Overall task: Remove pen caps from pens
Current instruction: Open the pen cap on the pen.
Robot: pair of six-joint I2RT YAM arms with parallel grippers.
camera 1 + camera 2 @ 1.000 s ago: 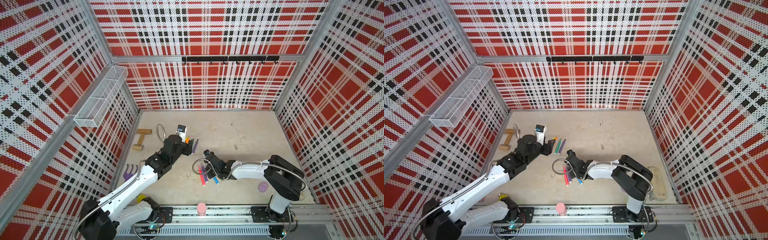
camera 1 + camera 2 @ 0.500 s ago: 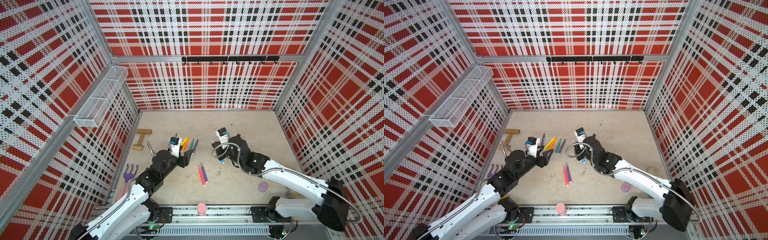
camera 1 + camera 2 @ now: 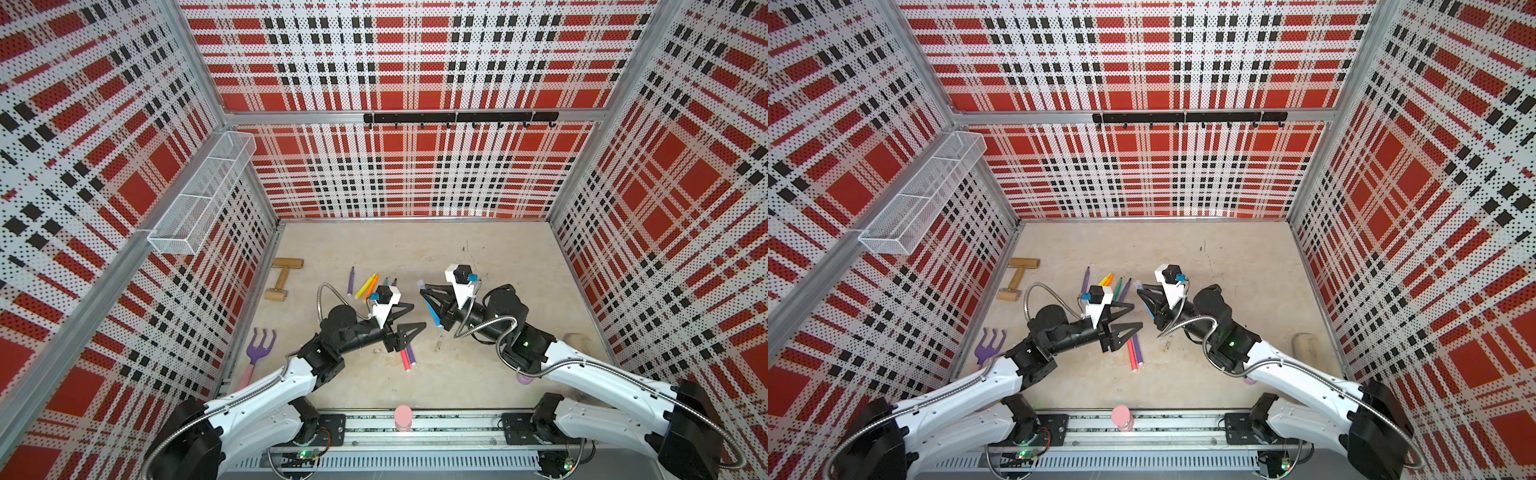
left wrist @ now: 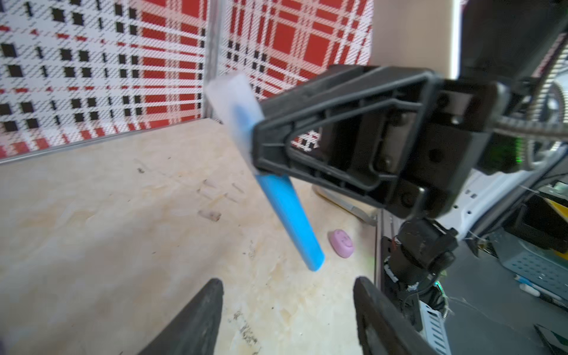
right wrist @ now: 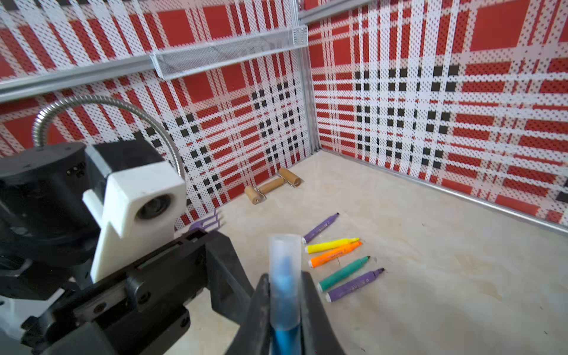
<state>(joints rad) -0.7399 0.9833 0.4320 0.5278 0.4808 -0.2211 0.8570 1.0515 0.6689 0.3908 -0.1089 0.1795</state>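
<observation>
The right pincer point(image 3: 424, 296) was clenched on the blue pen point(image 4: 289, 215), its pale cap point(image 5: 284, 255) sticking out clear of the jaws. The left pincer point(image 3: 415, 316), released and empty, faced it just beside, apparently short of the cap.

Your top views look down from high over the rail point(image 3: 457, 426) at frame bottom; both wrist cameras, close in, share the pen point(image 4: 289, 221).

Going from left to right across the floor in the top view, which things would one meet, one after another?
fork → roller → leftmost purple pen → yellow pen → red pen → blue pen
</observation>
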